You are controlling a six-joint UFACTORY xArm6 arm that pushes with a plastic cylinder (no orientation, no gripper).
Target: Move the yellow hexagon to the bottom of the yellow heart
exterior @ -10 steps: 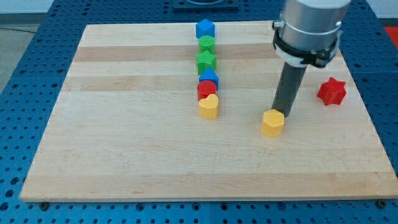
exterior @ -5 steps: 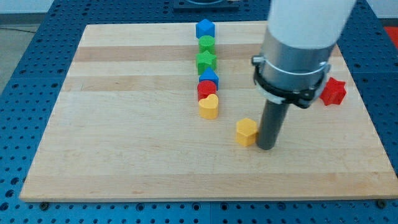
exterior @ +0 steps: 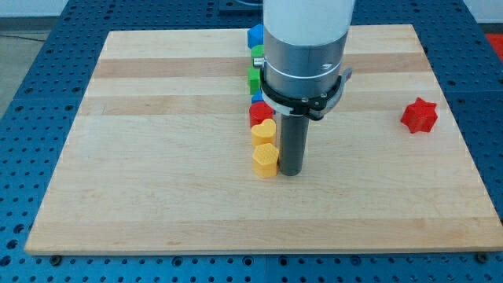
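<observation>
The yellow hexagon point(exterior: 266, 160) lies on the wooden board just below the yellow heart point(exterior: 263, 132), touching or nearly touching it. My tip point(exterior: 290, 172) stands right against the hexagon's right side. Above the heart, a column of blocks runs toward the view's top: a red block point(exterior: 259, 114), then blue and green blocks partly hidden behind the arm.
A red star point(exterior: 418, 115) lies alone near the board's right edge. A green block point(exterior: 252, 79), another green block point(exterior: 256, 53) and a blue block point(exterior: 255, 35) peek out left of the arm. The wooden board point(exterior: 157, 157) sits on a blue perforated table.
My tip has moved left and pushed the yellow hexagon left from the board's middle right to just below the yellow heart. The arm now covers part of the block column.
</observation>
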